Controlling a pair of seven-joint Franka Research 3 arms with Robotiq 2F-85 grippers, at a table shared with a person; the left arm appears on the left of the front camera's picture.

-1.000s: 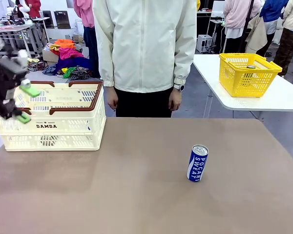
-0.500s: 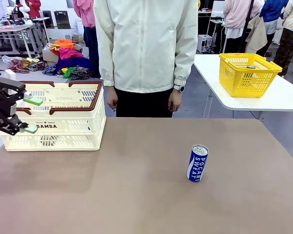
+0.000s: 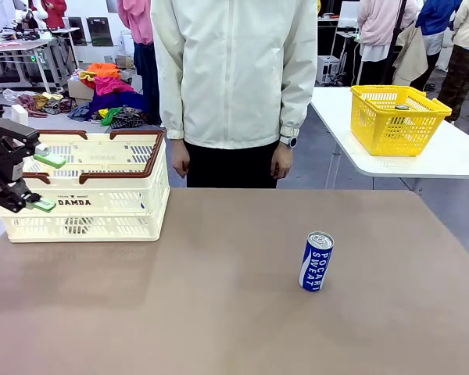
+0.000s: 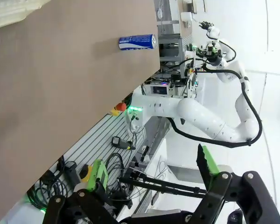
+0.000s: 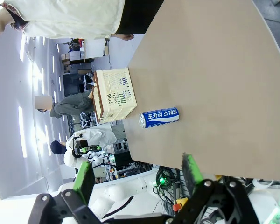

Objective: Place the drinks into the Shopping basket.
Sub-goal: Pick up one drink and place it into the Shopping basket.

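A blue Pocari Sweat can (image 3: 316, 262) stands upright on the brown table, right of the middle. It lies sideways in the left wrist view (image 4: 136, 42) and in the right wrist view (image 5: 159, 117). The cream Shopping basket (image 3: 102, 225) sits at the table's far left; its inside is hidden. My left gripper (image 3: 46, 183) hovers open in front of the basket's left end, nothing between its green pads (image 4: 207, 161). My right gripper (image 5: 137, 175) is open and empty, well away from the can, with the basket (image 5: 114, 93) beyond it.
A person in a cream jacket (image 3: 234, 70) stands at the far edge, hands (image 3: 280, 162) hanging down. A yellow mesh basket (image 3: 395, 117) rests on a separate white table at the right. The brown tabletop (image 3: 180, 297) is bare around the can.
My left gripper has dropped from higher up and drifted slightly left, staying open by the basket's left end. The can and the person have not moved.
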